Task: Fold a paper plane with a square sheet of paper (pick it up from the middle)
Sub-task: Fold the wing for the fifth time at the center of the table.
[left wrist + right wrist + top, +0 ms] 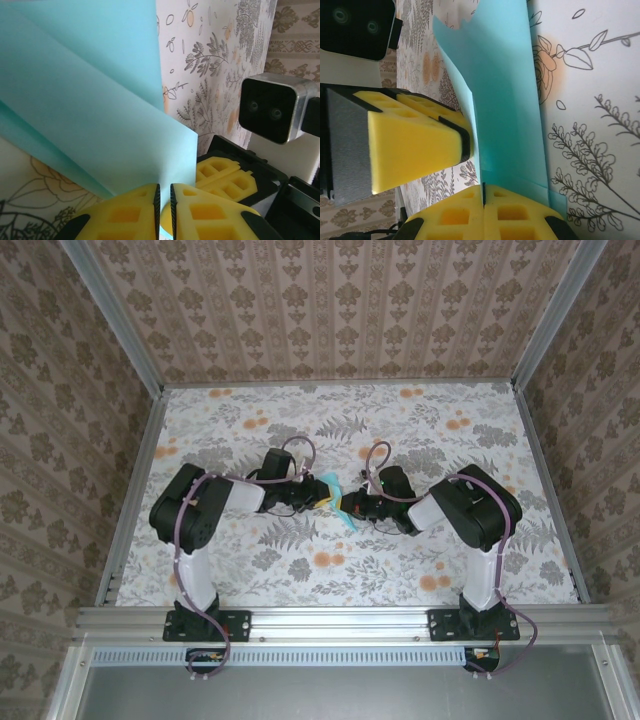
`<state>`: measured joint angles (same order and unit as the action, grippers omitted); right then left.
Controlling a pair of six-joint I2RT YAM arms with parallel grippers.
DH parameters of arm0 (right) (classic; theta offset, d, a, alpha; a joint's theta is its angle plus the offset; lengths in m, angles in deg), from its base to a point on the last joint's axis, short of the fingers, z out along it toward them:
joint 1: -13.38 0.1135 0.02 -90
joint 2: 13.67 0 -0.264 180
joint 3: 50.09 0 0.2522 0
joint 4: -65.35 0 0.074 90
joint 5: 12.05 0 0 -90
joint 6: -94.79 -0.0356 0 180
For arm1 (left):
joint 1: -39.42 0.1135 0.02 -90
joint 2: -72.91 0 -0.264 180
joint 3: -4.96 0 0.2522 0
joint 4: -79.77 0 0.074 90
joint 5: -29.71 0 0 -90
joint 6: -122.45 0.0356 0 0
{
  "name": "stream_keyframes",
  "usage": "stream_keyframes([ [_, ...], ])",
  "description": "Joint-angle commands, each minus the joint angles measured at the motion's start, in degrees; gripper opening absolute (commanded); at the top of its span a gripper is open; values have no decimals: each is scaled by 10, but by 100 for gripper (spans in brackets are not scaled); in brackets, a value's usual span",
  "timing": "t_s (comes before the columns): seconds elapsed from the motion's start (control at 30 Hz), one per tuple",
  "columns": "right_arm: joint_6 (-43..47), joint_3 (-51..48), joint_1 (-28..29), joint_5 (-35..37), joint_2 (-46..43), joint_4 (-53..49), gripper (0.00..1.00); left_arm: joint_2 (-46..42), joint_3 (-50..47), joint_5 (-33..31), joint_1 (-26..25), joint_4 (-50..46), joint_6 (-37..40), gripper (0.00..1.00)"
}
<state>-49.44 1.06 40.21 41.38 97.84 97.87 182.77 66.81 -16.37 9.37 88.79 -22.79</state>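
Yellow pads (135,210) of my left claw (165,194) stand almost together, about to pinch the paper (100,115) at its lower corner. My right claw (484,196) is clamped tight on another edge. The paper stands mid-table (300,410), with my claws at its 9 and 3 o'clock. It looks light, limp and easily torn, so I would grip flat beside the fold and pull gently. No readable writing anywhere.

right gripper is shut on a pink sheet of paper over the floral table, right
No, the sheet of paper is light teal, not pink, as the right wrist view shows. The right gripper is shut on it over the floral table.
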Motion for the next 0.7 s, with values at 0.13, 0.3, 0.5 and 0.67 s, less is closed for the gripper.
stream_keyframes([
  [0.13,21,11,-3,6,-5,-69,6,17,14,-4,-3,-15,23,14],
  [0.3,65,27,-2,3,-41,-139,18,21,17,-11,-1,-33,27,13],
  [0.5,130,41,1,13,-82,-224,24,29,21,-13,0,-39,24,13],
  [0.67,197,48,12,44,-117,-295,26,31,27,-11,0,-46,26,12],
])
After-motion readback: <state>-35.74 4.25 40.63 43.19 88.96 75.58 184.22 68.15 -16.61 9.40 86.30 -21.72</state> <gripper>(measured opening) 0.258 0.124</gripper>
